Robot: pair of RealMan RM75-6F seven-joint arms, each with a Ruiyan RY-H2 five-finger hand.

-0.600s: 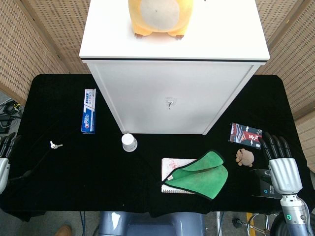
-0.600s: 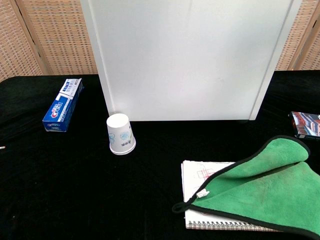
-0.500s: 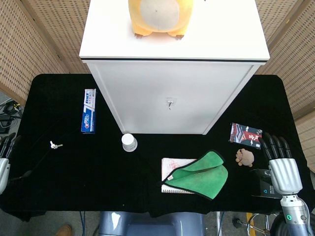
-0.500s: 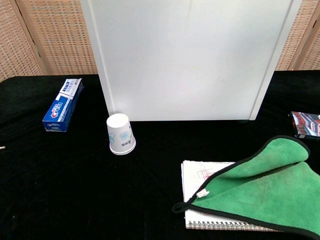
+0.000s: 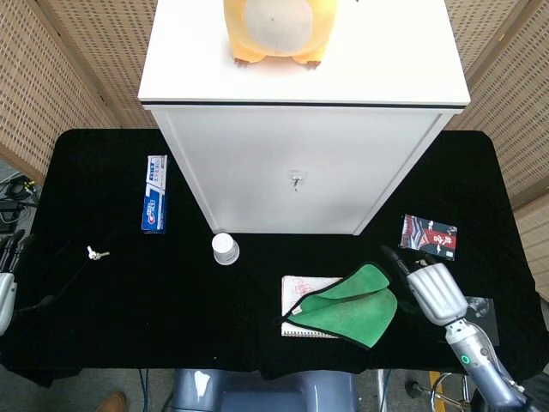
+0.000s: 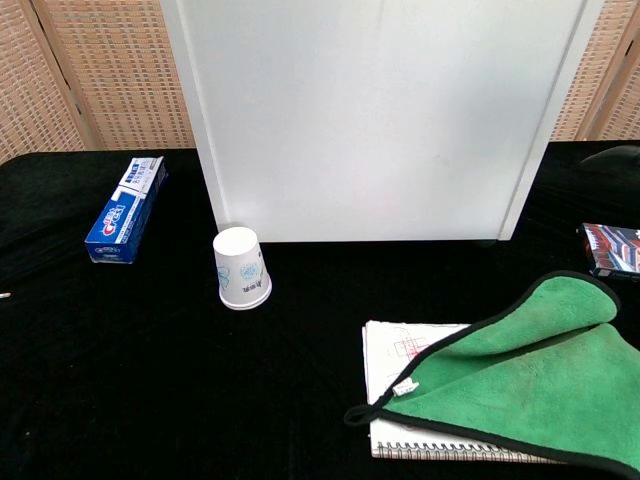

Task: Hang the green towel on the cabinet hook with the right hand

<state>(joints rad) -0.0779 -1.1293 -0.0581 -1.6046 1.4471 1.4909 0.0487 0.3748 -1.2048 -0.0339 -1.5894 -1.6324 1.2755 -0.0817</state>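
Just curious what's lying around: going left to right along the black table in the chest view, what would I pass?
Blue toothpaste box → upside-down white paper cup → white spiral notebook → green towel with black edging.

Both pictures are bright, with soft, even light. The white cabinet (image 5: 300,163) looks very bright but not glary. The black bench (image 5: 111,309) is so dark that shadows hardly show. Everything looks sharp, except the slightly blurry right hand (image 5: 433,292).
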